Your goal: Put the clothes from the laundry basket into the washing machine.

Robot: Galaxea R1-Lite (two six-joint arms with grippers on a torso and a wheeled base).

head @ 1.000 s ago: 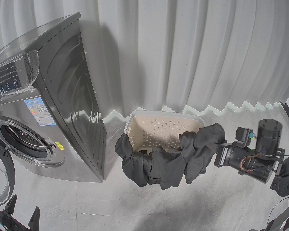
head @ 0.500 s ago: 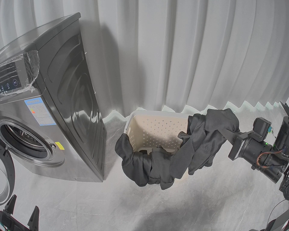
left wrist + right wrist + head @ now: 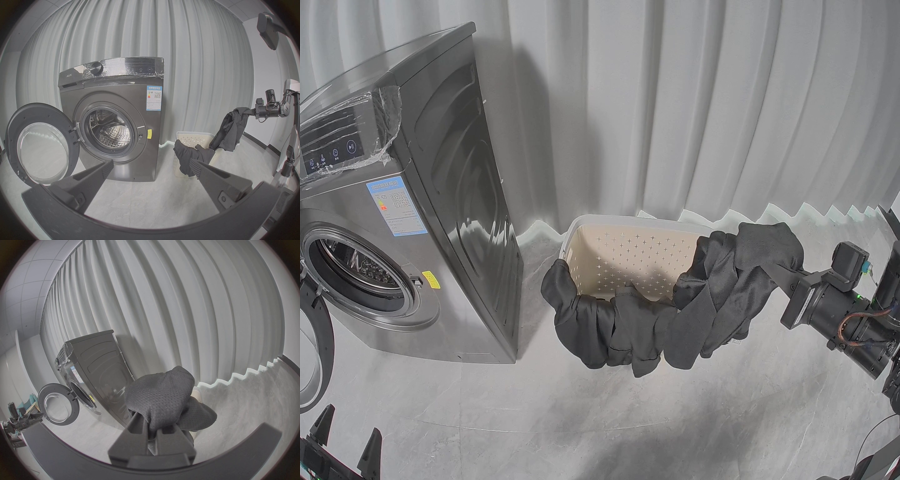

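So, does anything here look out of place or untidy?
Yes. The dark clothes hang over the front of the laundry basket, partly outside it, one end held up by the right gripper. Also, crumpled plastic film covers the control panel of the washing machine.

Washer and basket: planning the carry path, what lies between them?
Only bare floor, in the head view, separates washer and basket; clothes drape the basket's rim.

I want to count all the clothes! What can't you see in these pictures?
- Head view: the laundry basket floor, hidden by dark clothes draped over its front rim.
- All views: whether the dark clothes are one piece or several; they bunch together.
- Head view: the right tool tips, buried in cloth.
- Head view: the left tool, cut by the bottom edge.
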